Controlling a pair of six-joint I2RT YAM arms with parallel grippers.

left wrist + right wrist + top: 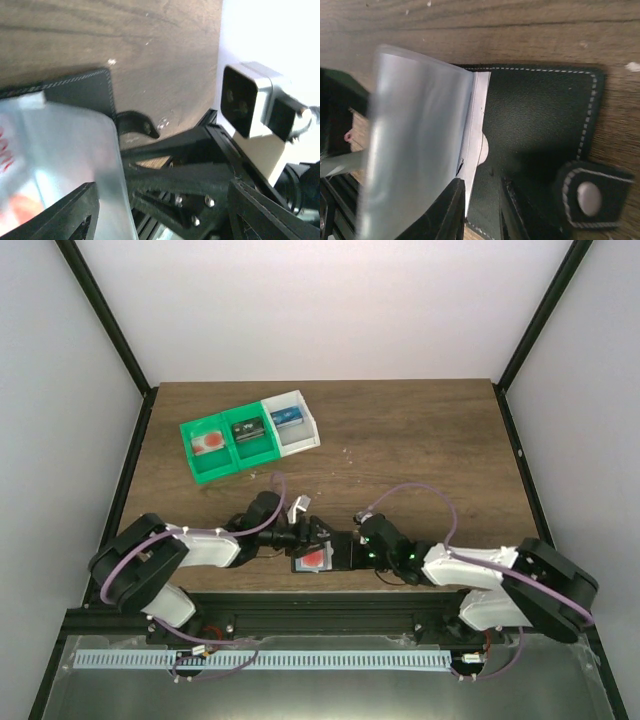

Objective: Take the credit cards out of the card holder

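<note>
The black card holder (pixel 335 558) lies open at the table's near edge between both grippers. A red and pale card (pixel 313 560) shows in its blue-grey pocket. In the right wrist view its black flap (pixel 540 125) and snap tab (pixel 590 195) lie flat, and a translucent pocket leaf (pixel 415 150) stands up. My right gripper (pixel 482 192) is nearly closed, over the holder near the pocket spine; it also shows in the top view (pixel 350 552). My left gripper (pixel 162 215) is open wide beside the pocket leaf (pixel 60 150), with red card print (pixel 7 155) showing through; it also shows in the top view (pixel 305 535).
A green-and-white three-compartment tray (pixel 262 452) stands at the back left. It holds a pale pinkish card (pixel 208 445), a black item (pixel 245 430) and a blue item (pixel 287 418). The right arm's camera (pixel 250 105) is close in front of my left fingers.
</note>
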